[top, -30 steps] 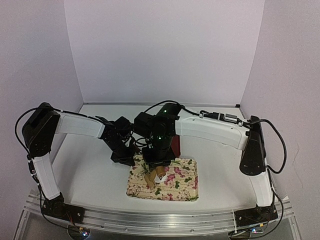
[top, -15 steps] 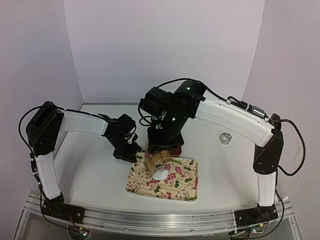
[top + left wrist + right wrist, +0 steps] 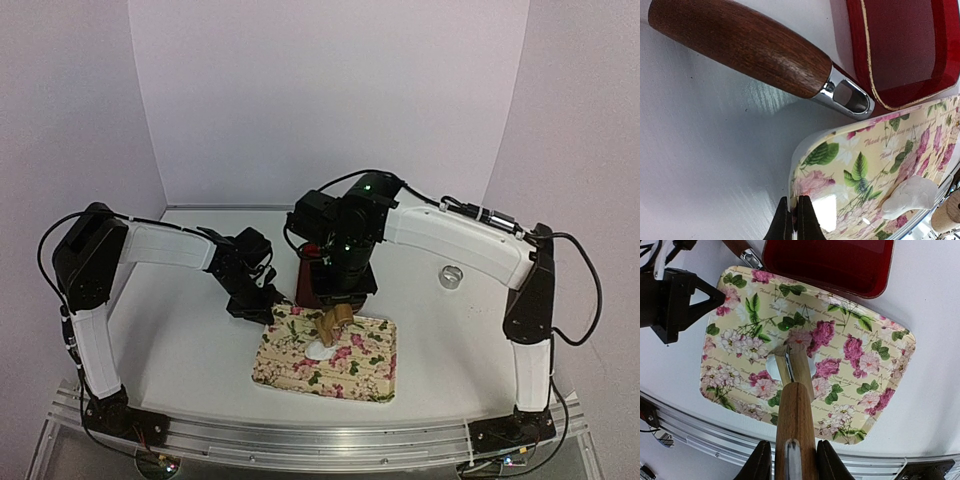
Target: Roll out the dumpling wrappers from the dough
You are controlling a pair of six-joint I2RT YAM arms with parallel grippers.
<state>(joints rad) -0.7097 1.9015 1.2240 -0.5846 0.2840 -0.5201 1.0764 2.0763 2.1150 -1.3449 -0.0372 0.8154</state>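
**Status:** rolling in hand, not finished.

**Right gripper** [image 3: 794, 462]: clamped on the roller [image 3: 796, 415] handle, bottom centre of the right wrist view. The roller head is held above the dough [image 3: 771, 366], not touching it.

**Dough:** one white piece, mid-left on the floral tray [image 3: 875, 365], centre of the right wrist view. White shows on both sides of the roller head, and the outline is roughly round. In the lower right of the left wrist view it reads thick and uneven at the edge. Judgement: partly flattened, not yet thin enough for a wrapper.

**Left gripper** [image 3: 794, 220]: jaws closed, nothing seen between them. The tips sit at the floral tray's upper left corner in the right wrist view. It looks to be steadying the tray, but I cannot tell whether it presses on the rim.

**Other items:**
- Ring [image 3: 451, 277]: on the table [image 3: 170, 350], right of centre in the top view, well apart from the floral tray, not in use.
- Red tray [image 3: 830, 260]: just beyond the floral tray, top of the right wrist view. No disc shows in it.
- Second wood-handled tool [image 3: 740, 47]: lies beside the red tray, upper left of the left wrist view.

**Done:** dough on the tray, roller raised over it, flattening begun.

**Left:** more passes to thin it evenly, then probably cutting with the ring. No finished disc shows in any view.
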